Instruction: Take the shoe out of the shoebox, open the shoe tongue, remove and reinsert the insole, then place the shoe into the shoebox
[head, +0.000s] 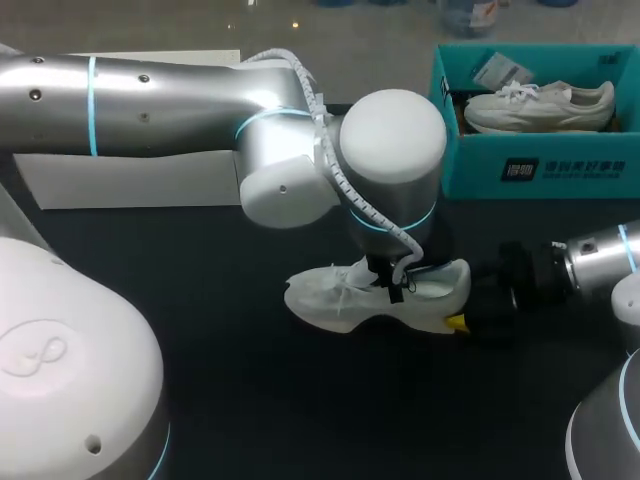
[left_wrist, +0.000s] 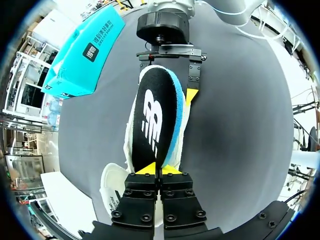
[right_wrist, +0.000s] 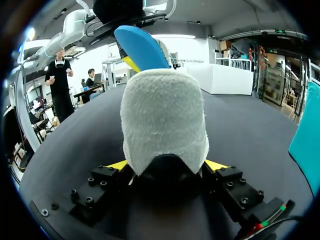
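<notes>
While the white shoe (head: 375, 298) sits on the dark tabletop (head: 250, 400) just below the middle of the head view, toe toward the left, the right claw (right_wrist: 166, 165) holds its heel, with a yellow-tipped finger pressed against each side. The left arm (head: 150, 100) enters from the left of that view. The left claw (left_wrist: 160, 169) hangs above the shoe, its fingers narrowed almost together and pinching the insole (left_wrist: 154, 117) partway along. The insole is black on top and blue underneath. Its free heel end is raised above the shoe's heel by the right claw. The teal shoebox (head: 535, 165) stands open at the upper right of the head view, apart from the shoe, with a second pale shoe (head: 540, 105) lying inside.
</notes>
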